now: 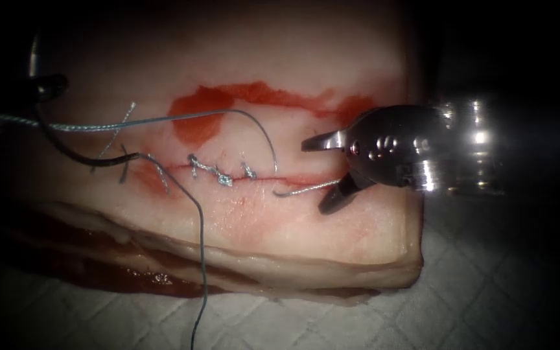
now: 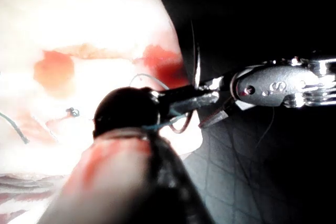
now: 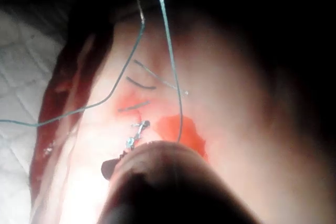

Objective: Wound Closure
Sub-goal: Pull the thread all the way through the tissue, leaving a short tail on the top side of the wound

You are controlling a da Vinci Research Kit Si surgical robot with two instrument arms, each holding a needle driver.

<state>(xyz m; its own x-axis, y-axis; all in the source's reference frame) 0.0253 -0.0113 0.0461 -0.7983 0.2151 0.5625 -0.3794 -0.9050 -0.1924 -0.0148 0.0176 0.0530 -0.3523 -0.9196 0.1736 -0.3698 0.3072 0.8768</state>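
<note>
- Two tools were in the endoscope view. The right tool (image 1: pixel 312 179) came in from 3 o'clock and the left tool (image 1: pixel 50 84) sat dark near 10 o'clock.
- The right tool's jaws stood spread apart and gripped nothing. One short silvery thread tail (image 1: pixel 303 188) ran from the right end of the cut (image 1: pixel 260 176) into the gap between them.
- What the left tool held could not be told.
- One needle (image 1: pixel 66 152) lay as a dark arc on the tissue (image 1: pixel 260 246), left of the cut. It swept from beside the left tool towards 4 o'clock. Whether its tip was in the tissue could not be told.
- One long thread (image 1: pixel 163 120) ran from 9 o'clock and curved down into the cut. A second strand dropped from the needle's end towards 6 o'clock.
- Three stitches (image 1: pixel 225 178) crossed the cut.
- About three cut ends (image 1: pixel 116 129) lay left of the stitches.
- Red fluid (image 1: pixel 196 120) pooled at 12 o'clock of the cut.
</note>
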